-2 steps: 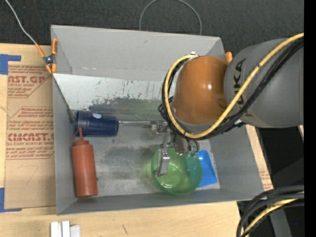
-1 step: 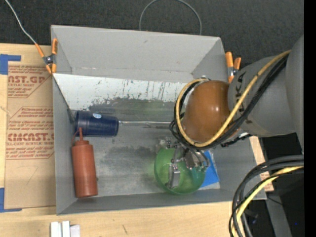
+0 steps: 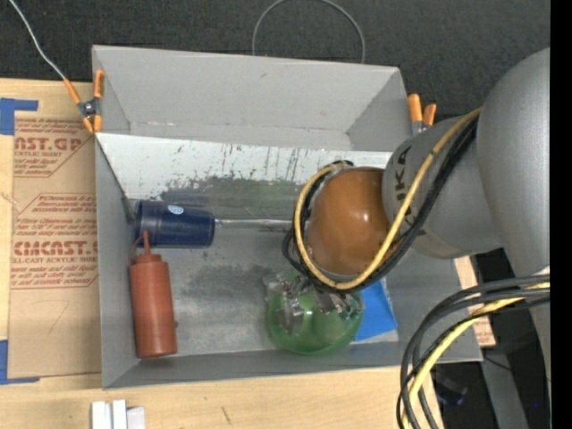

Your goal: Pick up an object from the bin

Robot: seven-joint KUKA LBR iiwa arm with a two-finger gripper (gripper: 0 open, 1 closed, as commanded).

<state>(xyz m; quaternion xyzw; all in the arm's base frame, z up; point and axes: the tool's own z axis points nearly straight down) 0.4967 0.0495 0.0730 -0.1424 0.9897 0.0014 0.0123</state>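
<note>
Bin: a grey metal bin (image 3: 241,92) seen from above, with tall sloping walls and a scuffed floor.
Arm: a thick grey arm (image 3: 509,168) comes in from the right. At its wrist sits a rounded orange-brown cover (image 3: 350,220), looped by black and yellow cables.
Gripper: the gripper (image 3: 299,307) is just below the cover, low at the front of the bin and right of the middle. Its metal end is down inside the green bowl.
Gripper state: I cannot tell whether it is open or closed, as the cover hides much of it and the rest blurs into the green plastic.
Green bowl: a round, see-through green bowl (image 3: 313,336) lies against the front wall, right of centre, directly under the gripper.
Blue sheet: a flat bright blue piece (image 3: 380,309) lies just right of the bowl, partly under the arm.
Cylinder: a dark blue cylinder (image 3: 175,225) lies on its side near the left wall, towards the back.
Bottle: a red-brown squeeze bottle (image 3: 152,304) lies along the left wall, with its nozzle pointing at the cylinder and just beside it.
Spacing: the cylinder and bottle are well apart from the gripper, with a thin metal rod on the floor between.
</note>
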